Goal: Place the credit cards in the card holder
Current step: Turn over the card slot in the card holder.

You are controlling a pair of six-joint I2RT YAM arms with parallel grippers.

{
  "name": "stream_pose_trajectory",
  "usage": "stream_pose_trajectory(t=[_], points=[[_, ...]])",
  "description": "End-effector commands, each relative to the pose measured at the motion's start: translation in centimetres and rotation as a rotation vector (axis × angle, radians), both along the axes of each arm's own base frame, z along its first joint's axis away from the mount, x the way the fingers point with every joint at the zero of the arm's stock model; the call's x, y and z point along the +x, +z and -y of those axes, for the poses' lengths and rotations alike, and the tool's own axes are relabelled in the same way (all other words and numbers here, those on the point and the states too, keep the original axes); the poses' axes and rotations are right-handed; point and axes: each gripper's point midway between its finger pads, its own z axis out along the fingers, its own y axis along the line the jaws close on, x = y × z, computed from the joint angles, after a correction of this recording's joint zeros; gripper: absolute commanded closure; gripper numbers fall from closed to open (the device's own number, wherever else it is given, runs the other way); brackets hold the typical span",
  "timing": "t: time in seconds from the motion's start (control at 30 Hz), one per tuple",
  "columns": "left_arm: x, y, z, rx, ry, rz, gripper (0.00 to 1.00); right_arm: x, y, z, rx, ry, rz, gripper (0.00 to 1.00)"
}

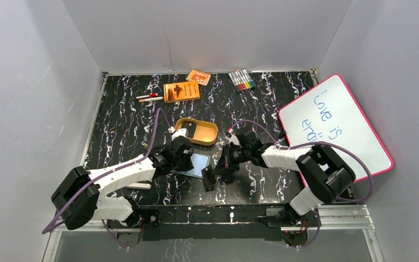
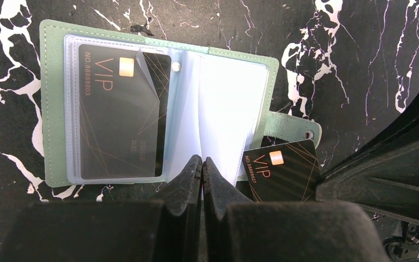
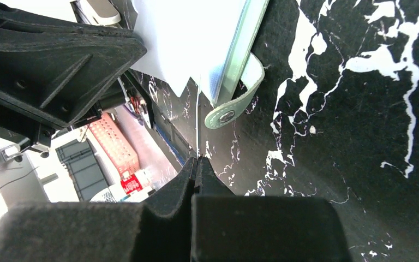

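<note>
The mint-green card holder [image 2: 52, 103] lies open on the black marbled table, also in the top view [image 1: 199, 164]. One black VIP credit card [image 2: 120, 114] sits inside its left clear sleeve. My left gripper [image 2: 202, 160] is shut, its tips resting at the near edge of the clear sleeves by the spine. A second black VIP credit card [image 2: 281, 170] hangs at the holder's right near corner, beside the snap tab [image 2: 294, 128]. My right gripper [image 3: 197, 159] is shut on this card, seen edge-on as a thin line [image 3: 197, 123], next to the tab [image 3: 234, 106].
A gold oval tin [image 1: 196, 131] stands just behind the holder. An orange booklet [image 1: 181, 91], a small orange packet [image 1: 198, 77], pens [image 1: 149, 97] and markers [image 1: 241, 79] lie at the back. A whiteboard [image 1: 335, 123] leans at the right.
</note>
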Motion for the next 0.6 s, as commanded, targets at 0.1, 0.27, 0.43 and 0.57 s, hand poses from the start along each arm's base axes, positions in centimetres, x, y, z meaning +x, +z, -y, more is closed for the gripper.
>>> stream_pose_trajectory(t=[0.1, 0.27, 0.43, 0.57], points=[[0.3, 0.5, -0.7, 0.004, 0.027, 0.033, 1.0, 0.8, 1.6, -1.6, 0.069, 0.028, 0.025, 1.0], [0.2, 0.5, -0.7, 0.004, 0.025, 0.034, 1.0, 1.1, 1.7, -2.0, 0.099, 0.015, 0.019, 1.0], [0.1, 0.6, -0.8, 0.003, 0.023, 0.033, 1.0, 1.7, 1.7, -3.0, 0.121, 0.023, 0.013, 1.0], [0.1, 0.7, -0.8, 0.003, 0.02, 0.031, 1.0, 2.3, 1.8, -3.9, 0.133, 0.031, 0.019, 1.0]])
